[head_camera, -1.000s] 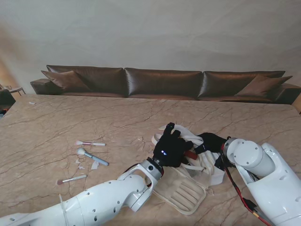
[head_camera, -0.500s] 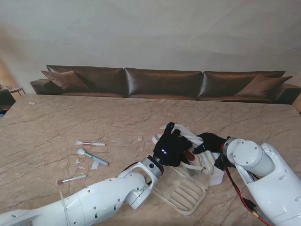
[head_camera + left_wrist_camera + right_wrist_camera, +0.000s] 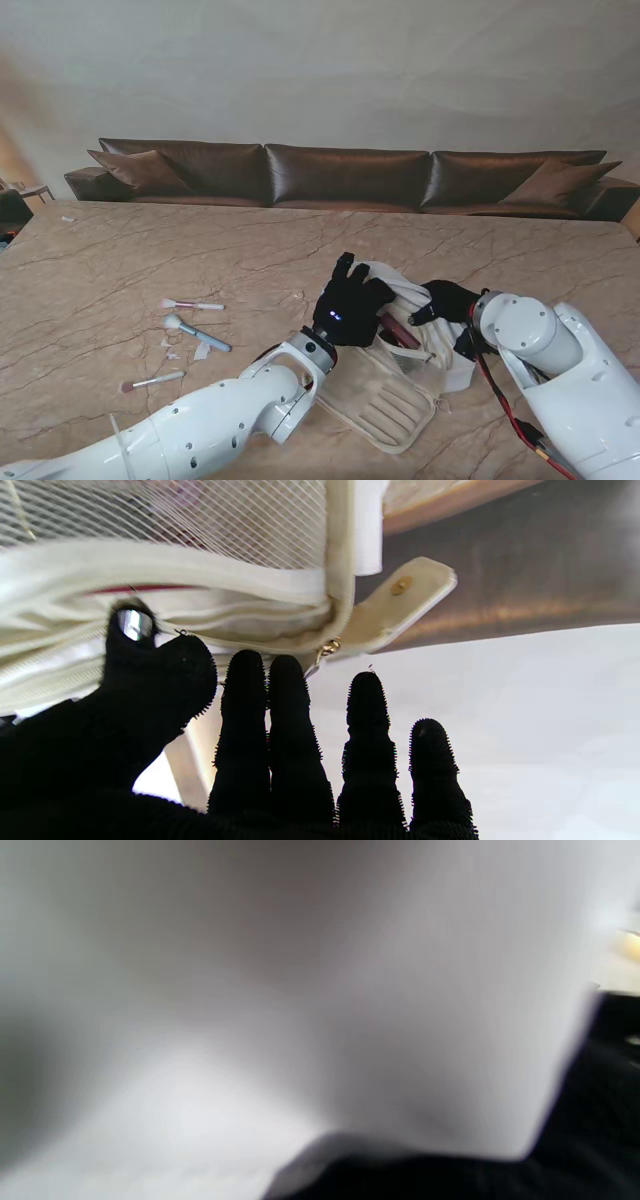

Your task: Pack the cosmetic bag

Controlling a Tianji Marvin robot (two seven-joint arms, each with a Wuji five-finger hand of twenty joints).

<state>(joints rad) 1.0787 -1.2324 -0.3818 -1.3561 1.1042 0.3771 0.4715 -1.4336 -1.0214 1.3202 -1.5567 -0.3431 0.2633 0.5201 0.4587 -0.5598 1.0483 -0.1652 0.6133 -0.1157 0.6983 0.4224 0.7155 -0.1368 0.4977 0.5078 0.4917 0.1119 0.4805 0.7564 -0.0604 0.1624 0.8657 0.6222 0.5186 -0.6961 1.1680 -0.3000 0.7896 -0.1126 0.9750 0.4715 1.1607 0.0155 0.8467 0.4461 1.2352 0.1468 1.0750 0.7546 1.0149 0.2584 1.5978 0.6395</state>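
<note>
1. A cream cosmetics bag (image 3: 400, 345) lay unzipped on the marble worktop (image 3: 150, 260), right of centre in the stand's frame, its ribbed flap (image 3: 385, 405) spread toward the lower edge.
2. The left robot hand (image 3: 345, 305) rested at the bag's upper-left rim, fingers straight and spread apart; in the left wrist view its fingertips (image 3: 285, 672) sat just beside the zip edge and a small gold fitting (image 3: 327, 647), gripping nothing that could be made out.
3. The right robot hand (image 3: 445, 300) pressed against the bag's right side; whether it clutched the fabric could not be told, as its wrist picture was only a blur.
4. The step in hand appeared to be holding the mouth of the bag wide, with a dark red item (image 3: 398, 330) already lying inside.
5. Three brushes lay well apart from the bag at centre left: a pink-tipped brush (image 3: 193, 305), a blue-handled brush (image 3: 197, 335) and a third brush (image 3: 153, 381).
6. The next move would likely call for one hand to steady the opening while the other reached left for a brush.
7. The bag's long axis ran diagonally, from upper left to lower right of the frame, its opening facing up.
</note>
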